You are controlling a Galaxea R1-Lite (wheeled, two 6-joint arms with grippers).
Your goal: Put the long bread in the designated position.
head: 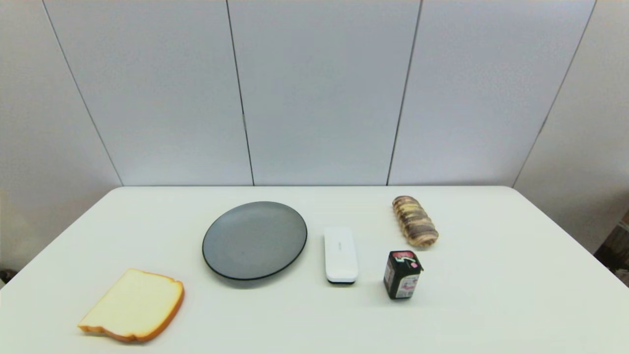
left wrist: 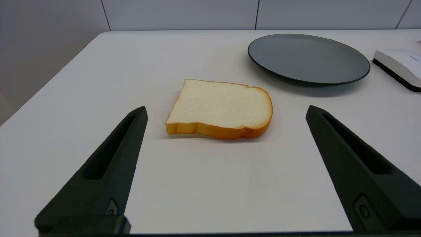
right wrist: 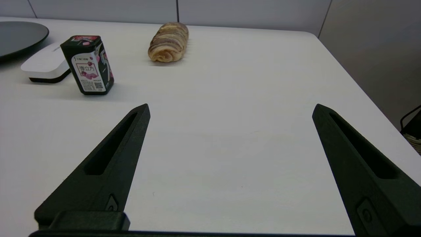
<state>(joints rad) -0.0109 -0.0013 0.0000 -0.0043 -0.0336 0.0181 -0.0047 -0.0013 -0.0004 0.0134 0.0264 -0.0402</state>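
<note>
You see the long bread (head: 415,221) ridged crosswise in marbled dark-brown and tan bands. The toast slice (head: 133,305) has a pale cream face and an orange crust. The plate (head: 254,240) is a plain dark grey, and the remote (head: 340,254) is white with a black underside. The small box (head: 402,274) is black with a red-and-pink top and a white and pink label. The table (head: 491,305) is plain white, the wall panels (head: 319,88) pale grey, and both grippers' fingers (left wrist: 108,174) (right wrist: 108,171) are matte black.
</note>
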